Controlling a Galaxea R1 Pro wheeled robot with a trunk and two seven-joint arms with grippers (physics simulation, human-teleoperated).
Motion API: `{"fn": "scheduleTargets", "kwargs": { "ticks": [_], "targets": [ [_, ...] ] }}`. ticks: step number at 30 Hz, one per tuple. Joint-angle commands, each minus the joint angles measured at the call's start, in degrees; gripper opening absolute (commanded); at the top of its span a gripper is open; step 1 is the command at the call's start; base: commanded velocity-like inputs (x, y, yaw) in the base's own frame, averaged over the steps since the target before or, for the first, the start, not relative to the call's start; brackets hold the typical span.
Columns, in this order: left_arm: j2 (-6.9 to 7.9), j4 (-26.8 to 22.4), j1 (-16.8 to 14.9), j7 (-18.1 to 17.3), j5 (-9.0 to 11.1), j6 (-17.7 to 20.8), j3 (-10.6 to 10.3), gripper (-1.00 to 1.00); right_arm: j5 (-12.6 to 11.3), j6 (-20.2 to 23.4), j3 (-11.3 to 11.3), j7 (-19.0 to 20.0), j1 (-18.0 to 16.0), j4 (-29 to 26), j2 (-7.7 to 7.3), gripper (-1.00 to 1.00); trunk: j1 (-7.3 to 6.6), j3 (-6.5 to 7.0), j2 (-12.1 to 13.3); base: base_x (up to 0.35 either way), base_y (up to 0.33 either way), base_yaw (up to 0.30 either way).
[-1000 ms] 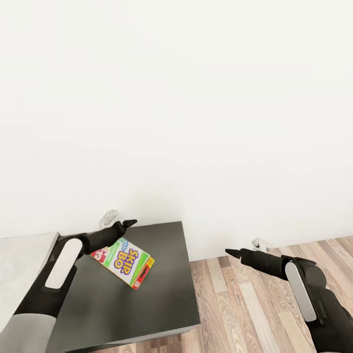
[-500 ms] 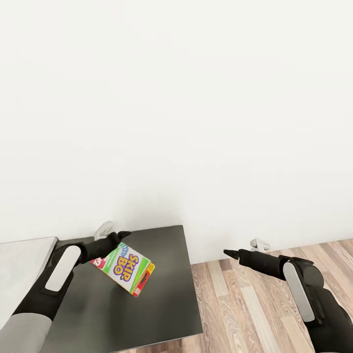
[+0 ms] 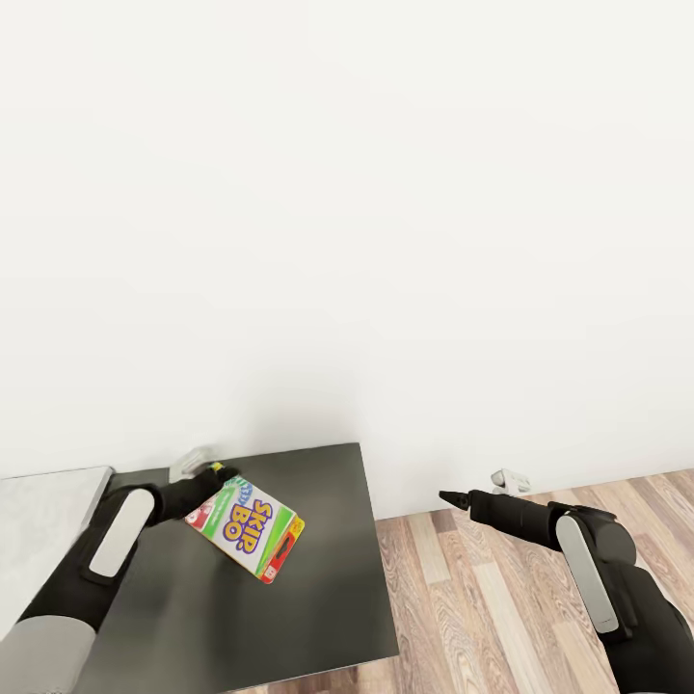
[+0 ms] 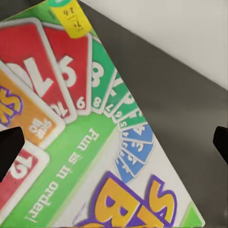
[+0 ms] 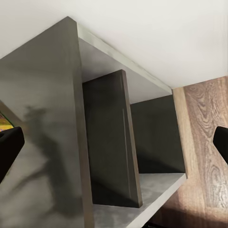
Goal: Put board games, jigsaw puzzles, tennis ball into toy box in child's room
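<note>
Now the left hand [image 3: 207,477] is open over the Skip-Bo box [image 3: 246,527] lying on the dark table [image 3: 328,578], while the right hand [image 3: 453,497], its state unclear, hangs beyond the table's edge over the floor [image 3: 482,598].

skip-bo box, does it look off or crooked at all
Yes. The Skip-Bo box sits askew over the dark grey cabinet top, its edges turned diagonal to the cabinet's. It is at the left claw tip, not in any toy box. It is lying flat, not gripped.
</note>
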Motion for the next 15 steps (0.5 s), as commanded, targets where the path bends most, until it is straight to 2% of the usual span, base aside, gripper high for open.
{"fn": "scheduleTargets", "kwargs": {
  "ticks": [1, 2, 3, 5, 6, 10, 15],
  "targets": [
    [0.03, 0.0, 0.0, 0.9, 0.0, -0.1, 0.9, 1.0, 0.5, 0.2, -0.1, 0.6, 0.0, 0.0, 0.01, 1.0, 0.03, -0.1, -0.1, 0.001, 0.0, 0.0],
    [0.05, 0.1, 0.0, 1.2, -0.5, -0.4, 1.9, 1.0, 0.5, 0.2, -0.1, 0.6, 0.0, 0.0, 0.01, 1.0, 0.03, -0.1, -0.1, 0.001, 0.0, 0.0],
    [0.05, 0.1, 0.0, 1.2, -0.5, -0.4, 1.9, 1.0, 0.5, 0.2, -0.1, 0.6, 0.0, 0.0, 0.01, 1.0, 0.03, -0.1, -0.1, 0.001, 0.0, 0.0],
    [0.11, 0.3, 0.0, 1.6, -1.3, -0.9, 4.0, 1.0, 0.5, 0.2, -0.1, 0.6, 0.0, -0.1, 0.01, 1.0, 0.03, -0.1, -0.1, 0.0, 0.0, 0.0],
    [0.11, 0.3, 0.0, 1.6, -1.3, -0.9, 4.0, 1.0, 0.5, 0.2, -0.1, 0.6, 0.0, -0.1, 0.01, 1.0, 0.03, -0.1, -0.1, 0.0, 0.0, 0.0],
    [0.28, 0.4, 0.0, 2.0, -2.4, -1.4, 7.8, 1.0, 0.5, 0.2, -0.1, 0.6, 0.0, -0.1, 0.01, 1.0, 0.03, -0.1, -0.1, 0.0, 0.0, 0.0],
    [0.38, 0.4, 0.0, 2.1, -2.8, -1.7, 9.3, 1.0, 0.5, 0.2, -0.1, 0.6, 0.0, -0.1, 0.01, 1.0, 0.03, -0.1, -0.1, 0.0, 0.0, 0.0]
  ]
}}
